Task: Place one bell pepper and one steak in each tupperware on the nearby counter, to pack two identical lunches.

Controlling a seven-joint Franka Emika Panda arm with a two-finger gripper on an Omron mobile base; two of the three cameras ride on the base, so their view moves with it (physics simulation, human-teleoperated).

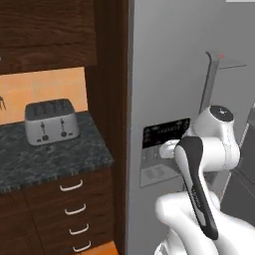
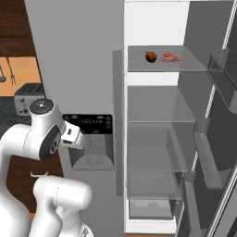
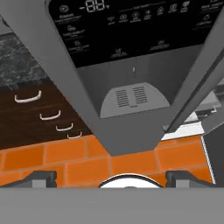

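- The gripper point(image 3: 109, 178) stands wide and holds nothing; its two dark fingertips point(image 3: 40, 178) point at the fridge's closed left door, just below the dispenser panel point(image 3: 131, 33).
- The arm point(image 2: 44, 134) is folded close to that door, well apart from the food.
- On the top shelf point(image 2: 194, 65) of the open fridge compartment, near its front edge, one bell pepper point(image 2: 151, 56) sits just beside one steak point(image 2: 170, 57).
- The bell pepper looks light, firm and smooth; I judge it could roll, so a grip across its widest part seems best.
- The steak looks soft and floppy, probably slick; pinching across its thick middle seems safest.
- Left of the fridge, the counter point(image 1: 55, 159) carries a toaster point(image 1: 50, 121) near its back edge.
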